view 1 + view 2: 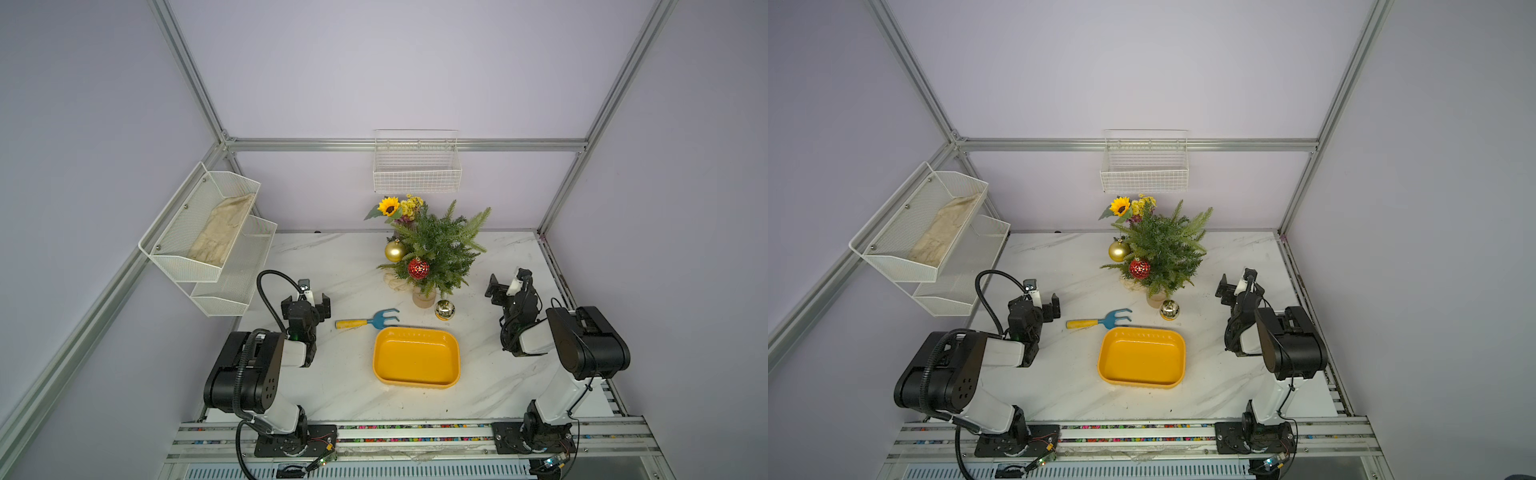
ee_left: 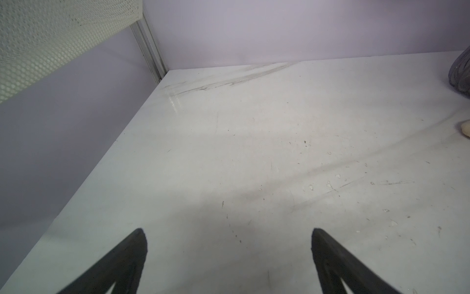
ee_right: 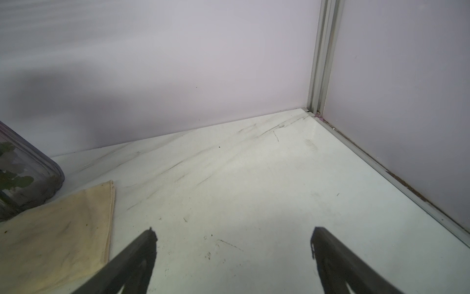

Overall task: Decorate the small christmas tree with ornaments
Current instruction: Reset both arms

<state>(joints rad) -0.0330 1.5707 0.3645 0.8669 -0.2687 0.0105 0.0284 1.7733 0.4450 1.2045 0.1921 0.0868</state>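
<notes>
1. Ornaments hung: red bauble (image 1: 418, 268) and matte gold bauble (image 1: 395, 250), on the small christmas tree (image 1: 440, 249), far centre.
2. Shiny gold bauble (image 1: 444, 310) lies beside its stump (image 1: 424, 298), unhung.
3. Left gripper (image 1: 306, 297) and right gripper (image 1: 508, 282) gape wide, empty.

Both top views look steeply down on the whole white marble worktop (image 1: 332, 374); wrist cams sit low, facing its far corners.

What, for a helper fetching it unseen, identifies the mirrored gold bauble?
Start at the small christmas tree. By its stump, toward the yellow tray, lies the mirrored gold bauble. The red bauble and matte gold bauble hang in branches; it doesn't.
</notes>
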